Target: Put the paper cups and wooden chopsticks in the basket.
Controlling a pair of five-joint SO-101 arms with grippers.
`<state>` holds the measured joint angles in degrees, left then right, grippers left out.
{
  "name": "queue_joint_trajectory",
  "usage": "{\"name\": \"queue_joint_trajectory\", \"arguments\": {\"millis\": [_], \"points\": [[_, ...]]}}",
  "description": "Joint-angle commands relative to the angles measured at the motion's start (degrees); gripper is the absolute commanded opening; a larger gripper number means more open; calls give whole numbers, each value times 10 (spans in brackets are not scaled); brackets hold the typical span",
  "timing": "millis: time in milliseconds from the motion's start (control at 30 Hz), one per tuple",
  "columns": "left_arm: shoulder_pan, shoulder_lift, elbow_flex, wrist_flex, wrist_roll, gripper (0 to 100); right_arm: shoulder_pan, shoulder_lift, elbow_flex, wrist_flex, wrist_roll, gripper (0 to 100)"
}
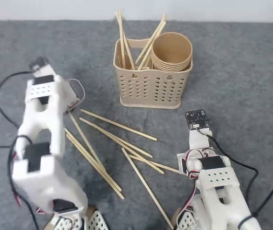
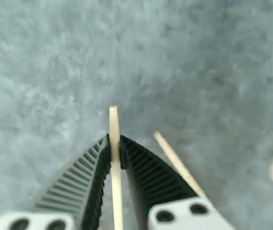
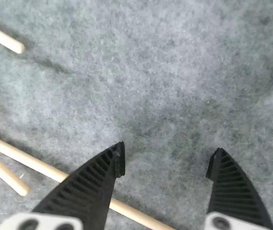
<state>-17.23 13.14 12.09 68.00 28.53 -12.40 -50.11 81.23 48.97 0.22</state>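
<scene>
Left end effector (image 2: 114,140) is clamped near the tip of one wooden chopstick (image 2: 113,120) — lift it clear, then tilt it upright over the basket (image 1: 150,91), beside the nested paper cups (image 1: 172,50) inside. Right end effector (image 3: 167,160) hangs jaws apart by loose chopsticks (image 1: 119,125) on the counter (image 1: 232,72).

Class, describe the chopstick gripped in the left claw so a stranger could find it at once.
Start at the basket, then go to the loose chopsticks on the grey mat before it. Yours is the chopstick pinched in the left claw; the others lie ungripped.
</scene>
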Motion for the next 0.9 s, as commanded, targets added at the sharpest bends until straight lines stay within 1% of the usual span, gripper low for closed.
{"name": "queue_joint_trajectory", "arguments": {"millis": [0, 167, 233, 300, 400, 467, 567, 700, 833, 867], "points": [[-1, -142, -22, 26, 7, 12, 5, -11, -1, -5, 11, 284], [4, -326, -22, 26, 6, 12, 4, -11, 0, -5, 11, 284], [9, -402, -20, 0, 5, 12, 4, -11, 0, -5, 11, 284], [12, -478, -13, -36, -18, 12, 4, -11, 0, -5, 11, 284], [20, -581, 37, -145, -87, 12, 4, -11, 0, -5, 11, 284], [46, -639, 80, -213, -122, 12, 4, -11, 0, -5, 11, 284], [79, -717, 140, -266, -161, 12, 4, -11, 0, -5, 11, 284], [118, -812, 227, -350, -193, 12, 4, -11, 0, -5, 11, 284], [165, -858, 315, -510, -190, 12, 4, -11, 0, -5, 10, 284], [175, -854, 317, -533, -190, 12, 4, -11, 0, -5, 10, 284]]}}
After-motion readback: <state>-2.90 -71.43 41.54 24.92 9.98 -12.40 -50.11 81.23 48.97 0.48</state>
